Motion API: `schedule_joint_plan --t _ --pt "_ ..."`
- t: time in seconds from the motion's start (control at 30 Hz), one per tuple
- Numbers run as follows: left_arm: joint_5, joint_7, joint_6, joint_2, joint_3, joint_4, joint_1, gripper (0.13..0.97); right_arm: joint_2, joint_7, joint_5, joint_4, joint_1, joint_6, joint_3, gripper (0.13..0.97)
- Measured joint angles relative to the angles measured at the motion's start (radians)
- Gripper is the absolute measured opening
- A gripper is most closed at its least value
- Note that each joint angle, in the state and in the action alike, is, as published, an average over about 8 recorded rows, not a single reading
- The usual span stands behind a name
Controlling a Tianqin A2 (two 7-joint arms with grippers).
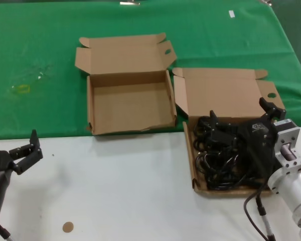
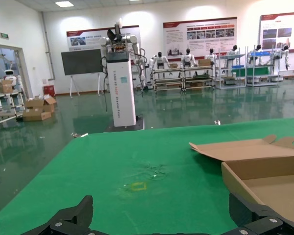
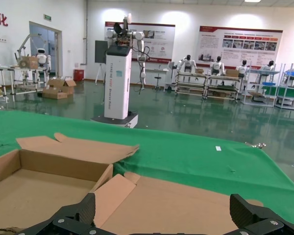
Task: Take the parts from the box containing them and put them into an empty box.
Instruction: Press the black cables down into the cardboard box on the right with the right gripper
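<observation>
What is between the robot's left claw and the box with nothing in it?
Nothing. In the head view, only bare white table lies between the left claw and the empty box.

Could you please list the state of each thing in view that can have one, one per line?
Empty box: lid flap open, nothing inside.
Box with the parts: lid flap open, filled.
Power cords: tangled pile in the low box.
Right gripper: jaws open, over the cords, holding nothing.
Left gripper: jaws open, holding nothing, parked over the white table.
</observation>
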Motion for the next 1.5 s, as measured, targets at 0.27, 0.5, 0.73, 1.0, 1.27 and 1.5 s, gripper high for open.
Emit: schedule_joint_plan --t 0.27,0.5,0.73,1.0,1.27,1.5 --pt "0.000 0.000 0.000 0.000 0.000 0.000 0.000 0.966 0.000 0.000 0.000 0.000 0.000 0.000 0.000 0.966" --pt "0.000 0.000 0.000 0.000 0.000 0.000 0.000 0.966 0.000 0.000 0.000 0.000 0.000 0.000 0.000 0.966" --pt "0.000 0.000 0.000 0.000 0.000 0.000 0.000 0.962 0.000 0.000 0.000 0.000 0.000 0.000 0.000 0.966" --pt "0.000 0.000 0.000 0.000 0.000 0.000 0.000 0.936 0.000 0.000 0.000 0.000 0.000 0.000 0.000 0.966" --pt "0.000 0.000 0.000 0.000 0.000 0.000 0.000 0.872 0.000 0.000 0.000 0.000 0.000 0.000 0.000 0.966" --pt "0.000 0.000 0.000 0.000 0.000 0.000 0.000 0.769 0.000 0.000 0.000 0.000 0.000 0.000 0.000 0.966"
